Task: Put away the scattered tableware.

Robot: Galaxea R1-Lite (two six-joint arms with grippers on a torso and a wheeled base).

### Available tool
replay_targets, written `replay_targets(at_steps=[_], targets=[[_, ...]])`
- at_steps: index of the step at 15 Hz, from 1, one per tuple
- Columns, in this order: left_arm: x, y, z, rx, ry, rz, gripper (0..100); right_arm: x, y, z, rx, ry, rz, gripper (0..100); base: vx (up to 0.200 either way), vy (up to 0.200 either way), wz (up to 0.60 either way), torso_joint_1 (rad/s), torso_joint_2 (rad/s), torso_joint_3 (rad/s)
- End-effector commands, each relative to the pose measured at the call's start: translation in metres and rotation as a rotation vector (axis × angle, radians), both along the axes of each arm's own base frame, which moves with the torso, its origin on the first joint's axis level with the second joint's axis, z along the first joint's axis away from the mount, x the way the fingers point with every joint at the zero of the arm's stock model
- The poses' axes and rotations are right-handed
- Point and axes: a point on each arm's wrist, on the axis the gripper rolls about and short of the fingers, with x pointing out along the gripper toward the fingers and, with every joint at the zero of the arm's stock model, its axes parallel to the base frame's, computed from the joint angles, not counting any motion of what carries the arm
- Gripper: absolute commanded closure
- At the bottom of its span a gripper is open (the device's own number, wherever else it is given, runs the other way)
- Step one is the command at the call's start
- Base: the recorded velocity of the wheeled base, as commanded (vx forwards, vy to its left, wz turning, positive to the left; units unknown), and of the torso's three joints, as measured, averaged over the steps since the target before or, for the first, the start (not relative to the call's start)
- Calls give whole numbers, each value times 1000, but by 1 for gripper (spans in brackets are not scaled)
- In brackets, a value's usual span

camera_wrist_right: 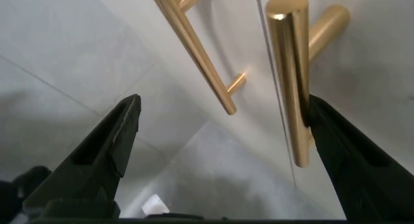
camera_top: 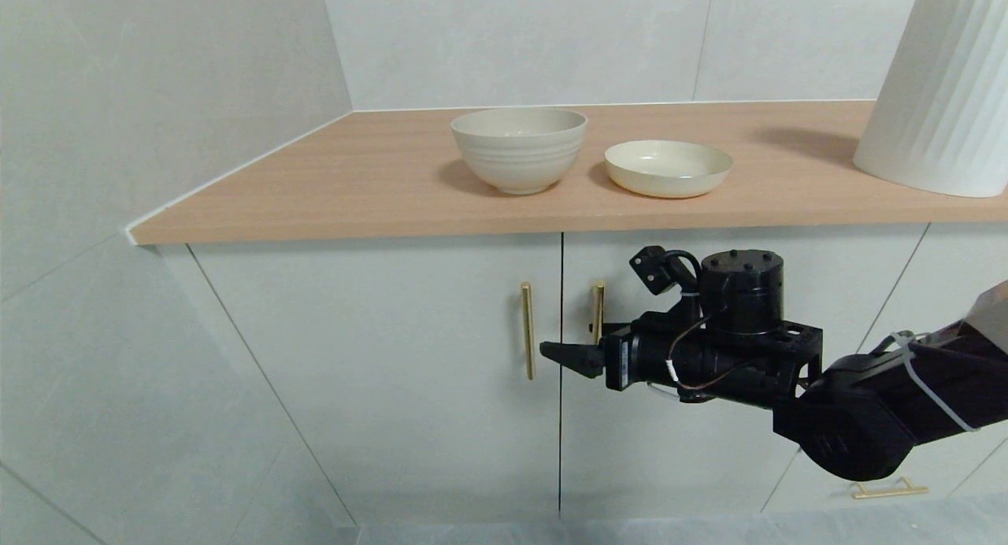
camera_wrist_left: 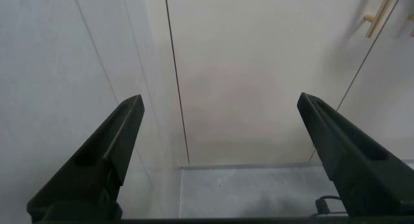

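Sitting on the wooden countertop (camera_top: 354,184): ribbed cream bowl (camera_top: 519,149) and shallow cream dish (camera_top: 668,168), just apart. Below the countertop's edge, right gripper (camera_top: 568,356), fingers spread, beside slim brass handles (camera_top: 527,330). Left gripper (camera_wrist_left: 220,101) also spread wide, place under the countertop hard to tell. Cut off above the countertop: white fluted vessel (camera_top: 941,88).

A deep cream bowl (camera_top: 519,149) with faint ridged bands around its outside stands upright and empty on a wooden countertop (camera_top: 315,190). Just beside it, on the robot's right and not touching it, sits a shallow dish (camera_top: 668,167) in a similar pale cream, also upright and empty, with a low flared rim. A narrow strip of bare wood separates the two. Both stand back from the countertop's front edge
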Motion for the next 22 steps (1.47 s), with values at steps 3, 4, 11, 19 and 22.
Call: replay_targets(at_steps=[3,4,11,19,22], targets=[[0,0,0,0,0,0,0,-9,6,9,77,50,12,0,0,0,0,0,0,0],[0,0,0,0,0,0,0,-12,8,11,82,47,21,0,0,0,0,0,0,0],[0,0,0,0,0,0,0,-60,1,33,106,28,103,0,0,0,0,0,0,0],[0,0,0,0,0,0,0,-103,-18,31,86,55,176,0,0,0,0,0,0,0],[0,0,0,3,1,-1,0,-102,-13,26,78,72,199,0,0,0,0,0,0,0]])
